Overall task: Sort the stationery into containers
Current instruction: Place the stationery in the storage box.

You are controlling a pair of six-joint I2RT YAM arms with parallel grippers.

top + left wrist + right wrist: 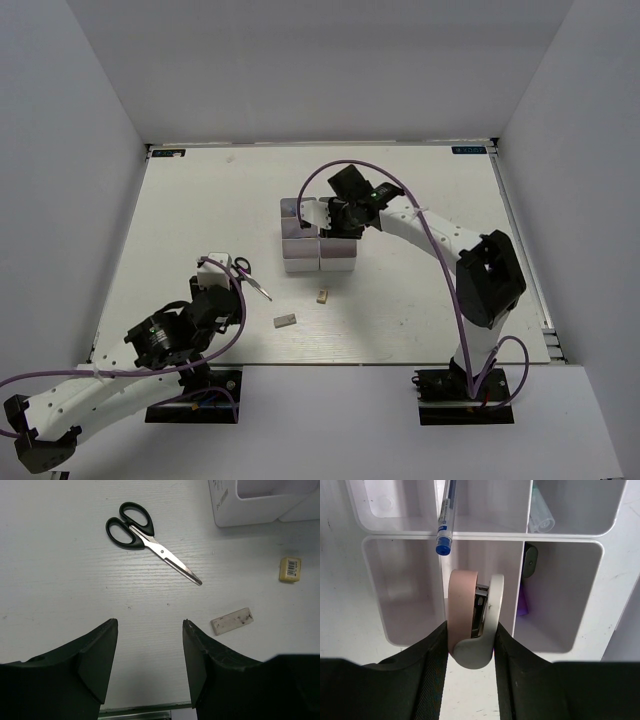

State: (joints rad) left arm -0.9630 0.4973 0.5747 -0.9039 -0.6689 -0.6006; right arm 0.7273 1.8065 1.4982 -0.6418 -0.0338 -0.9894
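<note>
Right gripper (470,650): clamping stapler (472,617) by its rounded hinge end, pink side pressing one finger, white side pressing the other.
Stapler: hanging nose-down over bins (485,536), lining up with the middle cell of the row nearest the wrist camera; depth inside that cell not showing.
Bins: sitting as a two-by-three block mid-table.
Pen (445,520): leaning in the far middle cell, blue end overhanging the divider just beyond the stapler's nose.
Purple highlighter (526,580): standing in the near cell beside the stapler's.
Left gripper (149,625): gaping, holding nothing, hovering above table (60,590).
Scissors (150,540): lying shut on table ahead of left fingers, well apart from them.
Block (231,621): lying flat near one left finger, not touching.
Eraser (290,569): lying past the block, near a bin corner.
Step in hand: by the look of it, lowering stapler into its cell and letting go.
Doing it well: keeping stapler centred between cell walls; staying clear of the pen's blue end; sinking until the nose is nearing the floor before spreading fingers; spreading fully, then rising straight up.
Risk: snagging pen or divider, tipping stapler into a neighbouring cell.
Remaining: scissors, block, eraser waiting on table.
</note>
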